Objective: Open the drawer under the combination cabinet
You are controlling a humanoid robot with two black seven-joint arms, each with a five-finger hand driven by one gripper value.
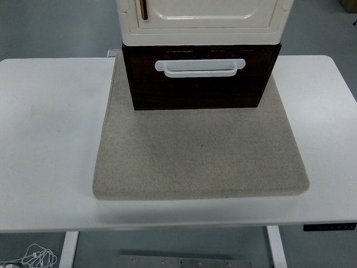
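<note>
From the head view we count one combination cabinet [201,19], cream-coloured, stacked on one dark brown drawer [201,84], which carries one white handle [199,66] across its front. The drawer front sits flush with its dark case, so it reads as closed. Both stand at the far edge of one grey felt mat [201,151], and the mat lies on one white bench [50,139]. We see neither hand in this view, so we cannot tell whether they are released or clenched, nor place the drawer relative to them. One white cable [33,258] lies on the floor below the bench's near left corner
</note>
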